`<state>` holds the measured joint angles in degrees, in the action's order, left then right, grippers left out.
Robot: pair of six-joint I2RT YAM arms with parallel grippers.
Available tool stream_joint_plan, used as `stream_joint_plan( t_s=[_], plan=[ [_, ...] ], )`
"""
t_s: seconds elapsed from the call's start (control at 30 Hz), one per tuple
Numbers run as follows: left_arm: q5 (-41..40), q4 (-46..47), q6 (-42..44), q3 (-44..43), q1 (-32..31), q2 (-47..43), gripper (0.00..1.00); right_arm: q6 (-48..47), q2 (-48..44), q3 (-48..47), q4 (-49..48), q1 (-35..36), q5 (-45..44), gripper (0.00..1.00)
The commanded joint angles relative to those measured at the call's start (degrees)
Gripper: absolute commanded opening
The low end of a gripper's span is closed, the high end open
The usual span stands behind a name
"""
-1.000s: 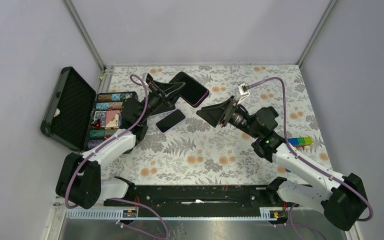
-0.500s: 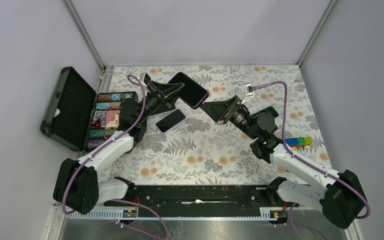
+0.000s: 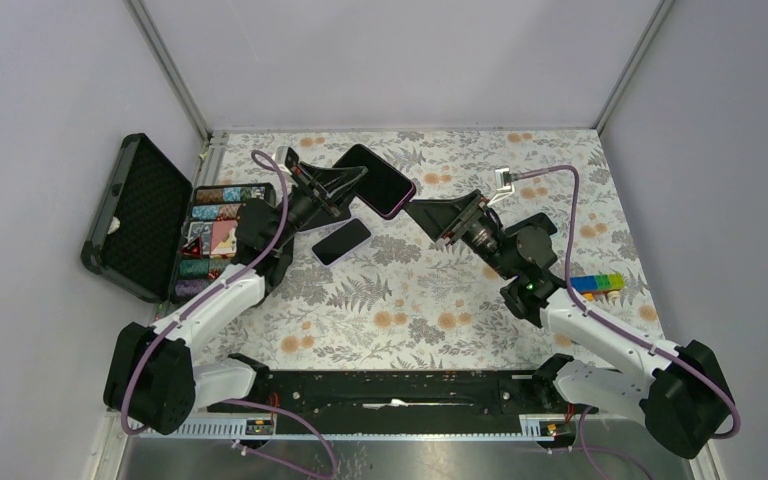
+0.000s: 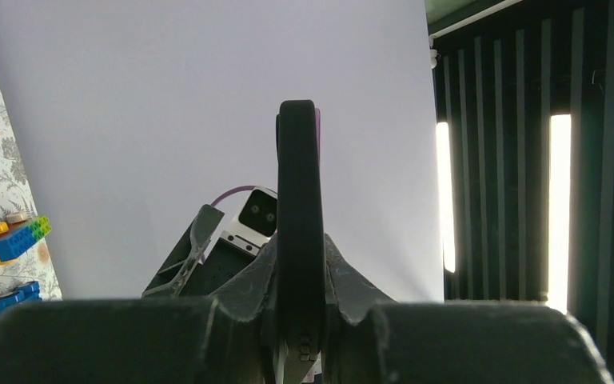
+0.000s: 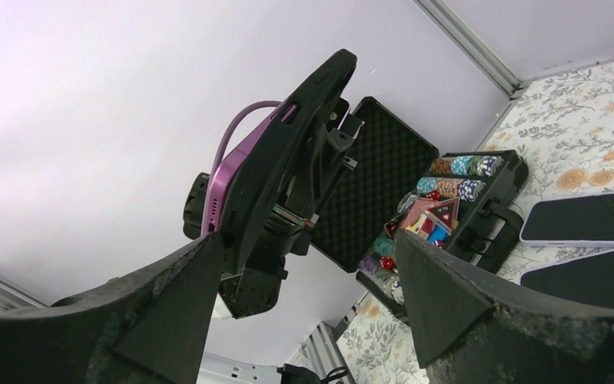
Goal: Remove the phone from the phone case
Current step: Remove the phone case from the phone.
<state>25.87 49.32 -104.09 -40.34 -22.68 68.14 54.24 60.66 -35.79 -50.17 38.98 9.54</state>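
The phone in its purple case (image 3: 377, 179) is held up off the table by my left gripper (image 3: 348, 187), which is shut on its left long side. In the left wrist view the phone (image 4: 299, 192) stands edge-on between the closed fingers (image 4: 344, 280). My right gripper (image 3: 432, 214) is open and empty, just right of the phone and not touching it. In the right wrist view the purple case (image 5: 236, 172) shows tilted between the spread fingers (image 5: 172, 300).
A second phone (image 3: 341, 241) lies flat on the flowered table below the left gripper, with a dark flat piece (image 3: 322, 217) beside it. An open black case of poker chips (image 3: 218, 232) stands at the left. Coloured bricks (image 3: 600, 283) lie at the right.
My right gripper has moved a little up and to the right, still open. My left gripper has shifted the held phone slightly left.
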Motion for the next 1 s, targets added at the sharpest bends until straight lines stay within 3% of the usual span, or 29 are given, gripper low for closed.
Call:
stream_joint_plan(
  t_s=[0.0,0.27,0.43,0.5,0.57,0.7,0.97],
  plan=[
    [-1.58,5.47,-0.37,-0.32,0.09,-2.25,0.0,-0.61,-0.5,-1.3,-0.84,-0.35,-1.94,0.84],
    [-1.57,5.75,-0.7,0.33,0.09,-1.96,0.0,1.87,2.33,-1.21,-7.8,-0.32,1.07,0.84],
    [-1.22,5.94,-0.8,0.0,0.02,-1.59,0.0,2.2,2.53,-1.29,-6.88,-0.36,0.02,0.83],
    [-1.27,6.07,-1.16,0.18,0.02,-1.48,0.0,2.47,2.79,-1.04,-8.22,-0.38,0.27,0.79],
    [-1.32,6.43,-1.23,0.34,0.0,-1.44,0.0,3.1,3.07,-1.07,-7.73,-0.37,-0.22,0.68],
    [-1.0,6.86,-0.94,0.03,-0.04,-1.17,0.0,3.73,3.04,-2.79,1.38,-0.31,-3.65,0.49],
    [-0.34,7.2,-0.56,-0.58,-0.17,-1.21,0.0,6.57,5.75,-4.98,7.21,-0.36,-3.42,0.43]
  ],
)
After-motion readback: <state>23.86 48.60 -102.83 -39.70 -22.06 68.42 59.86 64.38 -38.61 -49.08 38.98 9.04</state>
